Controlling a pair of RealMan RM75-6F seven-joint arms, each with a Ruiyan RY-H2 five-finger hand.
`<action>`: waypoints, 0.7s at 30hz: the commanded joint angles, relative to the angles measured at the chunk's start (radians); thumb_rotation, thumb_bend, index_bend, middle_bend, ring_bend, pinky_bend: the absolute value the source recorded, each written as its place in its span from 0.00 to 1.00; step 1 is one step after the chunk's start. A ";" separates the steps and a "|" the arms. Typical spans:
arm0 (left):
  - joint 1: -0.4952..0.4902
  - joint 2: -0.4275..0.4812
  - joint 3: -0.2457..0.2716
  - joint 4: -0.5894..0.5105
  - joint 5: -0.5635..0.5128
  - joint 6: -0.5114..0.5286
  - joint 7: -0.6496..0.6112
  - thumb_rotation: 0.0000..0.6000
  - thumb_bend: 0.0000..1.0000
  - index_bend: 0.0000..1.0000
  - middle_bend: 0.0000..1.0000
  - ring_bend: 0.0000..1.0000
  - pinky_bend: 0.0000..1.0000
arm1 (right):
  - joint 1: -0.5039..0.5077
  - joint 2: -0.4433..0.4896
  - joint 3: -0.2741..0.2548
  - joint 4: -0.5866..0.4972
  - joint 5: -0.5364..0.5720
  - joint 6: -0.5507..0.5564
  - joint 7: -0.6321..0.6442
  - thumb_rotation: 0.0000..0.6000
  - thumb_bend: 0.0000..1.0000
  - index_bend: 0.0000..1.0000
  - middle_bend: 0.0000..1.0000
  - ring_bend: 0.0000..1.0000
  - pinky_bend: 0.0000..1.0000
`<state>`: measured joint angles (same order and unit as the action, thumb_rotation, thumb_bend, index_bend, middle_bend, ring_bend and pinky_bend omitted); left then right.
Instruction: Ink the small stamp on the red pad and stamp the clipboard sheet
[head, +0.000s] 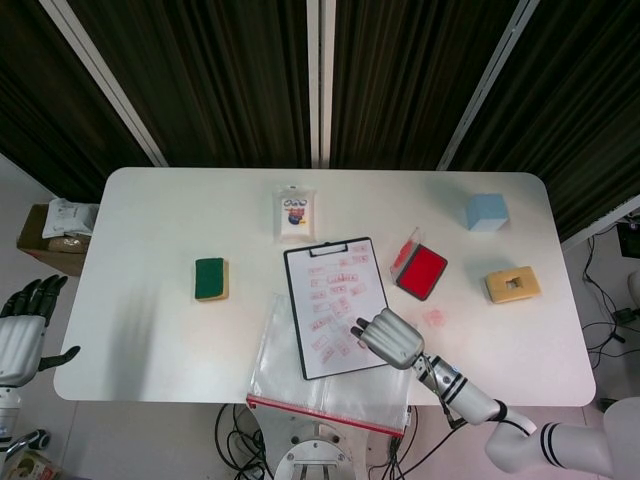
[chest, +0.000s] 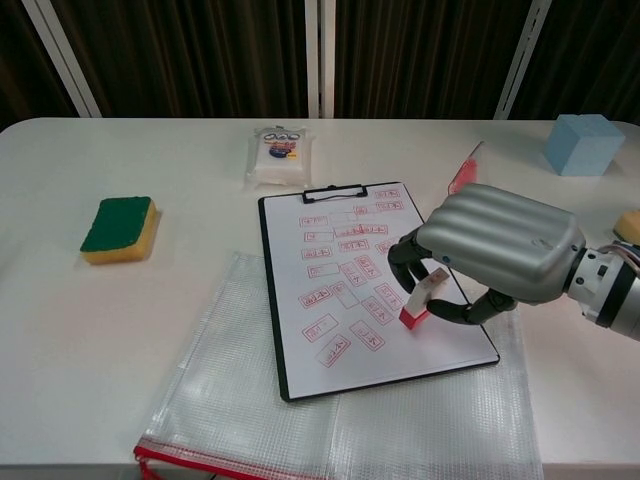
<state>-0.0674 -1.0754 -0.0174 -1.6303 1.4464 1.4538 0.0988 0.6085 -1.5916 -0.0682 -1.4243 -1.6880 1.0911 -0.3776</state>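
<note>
Over clipboard sheet (chest: 360, 280), right hand (chest: 495, 252) pinches small stamp (chest: 419, 300); red stamp marks illegible.

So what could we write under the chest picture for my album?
Robot's right hand holds the small stamp above the clipboard sheet.

White table (head: 150, 260) before dark slatted wall (head: 220, 80)

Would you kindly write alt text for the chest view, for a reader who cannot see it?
The robot's right hand pinches a small stamp, its red base above the clipboard sheet and its red imprints. A green-topped sponge lies to the left on the white table.
</note>
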 joint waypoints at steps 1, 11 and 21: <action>0.001 0.000 0.000 0.002 -0.001 0.001 -0.002 1.00 0.00 0.03 0.06 0.06 0.15 | -0.003 0.000 -0.003 -0.001 -0.002 0.000 -0.002 1.00 0.46 1.00 0.87 0.84 1.00; 0.001 -0.001 -0.001 0.005 0.000 -0.003 -0.008 1.00 0.00 0.03 0.06 0.06 0.15 | -0.002 -0.019 -0.005 0.011 -0.004 -0.020 0.004 1.00 0.46 1.00 0.87 0.84 1.00; -0.002 0.000 -0.002 0.008 -0.002 -0.012 -0.012 1.00 0.00 0.03 0.06 0.06 0.15 | 0.002 -0.041 -0.002 0.037 -0.005 -0.035 0.006 1.00 0.46 1.00 0.87 0.84 1.00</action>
<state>-0.0697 -1.0750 -0.0192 -1.6221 1.4448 1.4421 0.0866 0.6099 -1.6315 -0.0707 -1.3880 -1.6933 1.0573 -0.3715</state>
